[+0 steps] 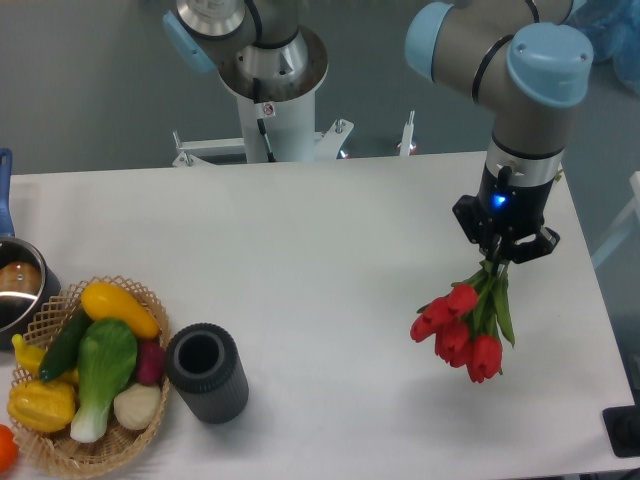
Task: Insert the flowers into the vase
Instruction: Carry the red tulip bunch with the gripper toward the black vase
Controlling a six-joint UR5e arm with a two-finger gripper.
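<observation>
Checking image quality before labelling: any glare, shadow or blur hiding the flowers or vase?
Fixed camera: even, soft light; the flowers, held by the gripper, cast a faint shadow on the table; the vase is sharp with a dark mouth; only the metal pot shows reflections; no notable blur.

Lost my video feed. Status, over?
Gripper shut on flowers, lifted at table's right. Vase upright, empty, front left beside wicker basket. Path between clear.
</observation>
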